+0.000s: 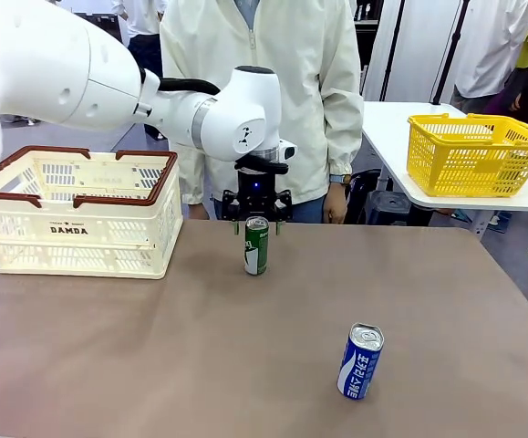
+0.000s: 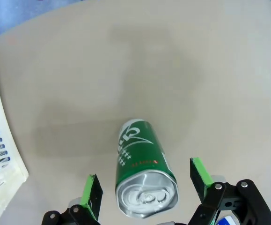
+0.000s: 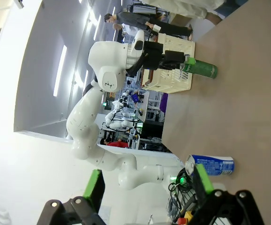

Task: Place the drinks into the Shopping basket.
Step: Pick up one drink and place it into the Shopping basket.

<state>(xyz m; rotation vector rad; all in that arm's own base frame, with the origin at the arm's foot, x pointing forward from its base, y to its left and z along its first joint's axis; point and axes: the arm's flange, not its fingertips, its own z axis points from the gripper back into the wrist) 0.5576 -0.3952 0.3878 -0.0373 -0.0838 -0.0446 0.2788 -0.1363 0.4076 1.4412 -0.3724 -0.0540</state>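
Observation:
A slim green can [image 1: 256,247] stands upright mid-table. My left gripper [image 1: 256,219] hangs open just above its silver top, its green pads on either side. In the left wrist view the green can [image 2: 142,168] sits between the spread fingers of the left gripper [image 2: 144,174], untouched. The blue-and-white can [image 1: 360,362] stands nearer the front, to the right. The cream Shopping basket [image 1: 77,239] rests at the table's left. My right gripper [image 3: 148,183] is open, holding nothing, away from the table; its view is rolled sideways and shows the blue-and-white can [image 3: 212,165] and the green can [image 3: 201,69].
A person in a pale jacket [image 1: 273,82] stands at the far edge, behind the left arm. A yellow mesh basket [image 1: 478,155] sits on a white side table at the right. The brown tabletop [image 1: 154,365] is bare between the cans and the cream basket.

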